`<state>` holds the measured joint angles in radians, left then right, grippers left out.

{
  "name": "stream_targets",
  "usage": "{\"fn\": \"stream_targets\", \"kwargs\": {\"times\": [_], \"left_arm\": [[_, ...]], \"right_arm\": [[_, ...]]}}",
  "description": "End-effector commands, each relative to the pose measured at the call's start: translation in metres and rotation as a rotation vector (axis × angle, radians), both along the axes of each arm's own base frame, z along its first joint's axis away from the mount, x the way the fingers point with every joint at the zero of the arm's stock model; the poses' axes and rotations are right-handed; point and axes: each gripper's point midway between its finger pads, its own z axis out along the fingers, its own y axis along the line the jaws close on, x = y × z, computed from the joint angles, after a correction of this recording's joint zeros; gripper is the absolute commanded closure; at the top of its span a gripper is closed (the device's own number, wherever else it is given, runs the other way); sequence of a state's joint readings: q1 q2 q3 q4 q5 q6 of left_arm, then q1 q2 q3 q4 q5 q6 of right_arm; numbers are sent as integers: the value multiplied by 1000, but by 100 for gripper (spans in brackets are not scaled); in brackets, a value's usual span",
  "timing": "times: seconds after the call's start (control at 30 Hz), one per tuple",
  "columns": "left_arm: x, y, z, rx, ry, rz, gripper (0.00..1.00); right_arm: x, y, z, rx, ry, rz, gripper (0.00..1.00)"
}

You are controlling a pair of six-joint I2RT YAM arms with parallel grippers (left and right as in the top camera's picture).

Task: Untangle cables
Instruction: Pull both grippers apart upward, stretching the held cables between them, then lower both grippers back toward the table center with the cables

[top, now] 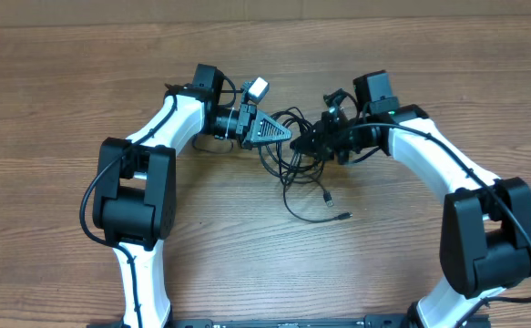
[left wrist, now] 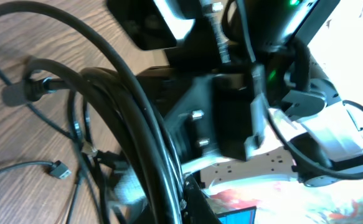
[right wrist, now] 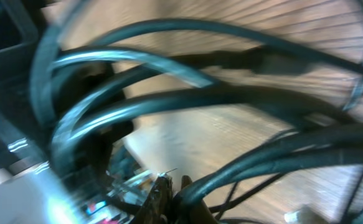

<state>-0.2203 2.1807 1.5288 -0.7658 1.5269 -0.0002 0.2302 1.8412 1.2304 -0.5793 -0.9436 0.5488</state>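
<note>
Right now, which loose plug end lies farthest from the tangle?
The lower plug end in the overhead view, finishing the strand curving rightward; the other plug end stops nearer the tangle.

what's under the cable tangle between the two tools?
Bare wood table shows through the loops of the cables; nothing else visible there. Under the left tool and right tool, it's covered.
</note>
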Motion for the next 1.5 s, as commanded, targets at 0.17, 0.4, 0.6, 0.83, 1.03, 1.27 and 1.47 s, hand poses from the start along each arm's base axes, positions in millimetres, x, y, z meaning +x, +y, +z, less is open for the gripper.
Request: {"fn": "stream_targets", "kwargs": {"times": [0.17, 0.4, 0.6, 0.83, 1.03, 1.27, 1.47], "left_arm": [[8, 8, 14, -60, -68, 15, 96], [3, 13, -4, 125, -180, 22, 96], [-12, 49, -19, 567, -358, -7, 96], [11, 106, 53, 978, -685, 242, 96], [15, 131, 89, 1156, -785, 405, 96], [20, 127, 62, 1169, -679, 386, 96], [24, 102, 21, 1179, -623, 299, 96]], "right_arm": [[8, -35, 117, 488, -174, 124, 96], [20, -77, 150, 542, -248, 73, 96], [29, -93, 196, 517, -362, 61, 96], [28, -95, 264, 507, -558, 41, 96], [24, -110, 274, 492, -622, 26, 96], [25, -111, 256, 490, -517, 26, 96], [32, -101, 233, 496, -455, 62, 96]]}}
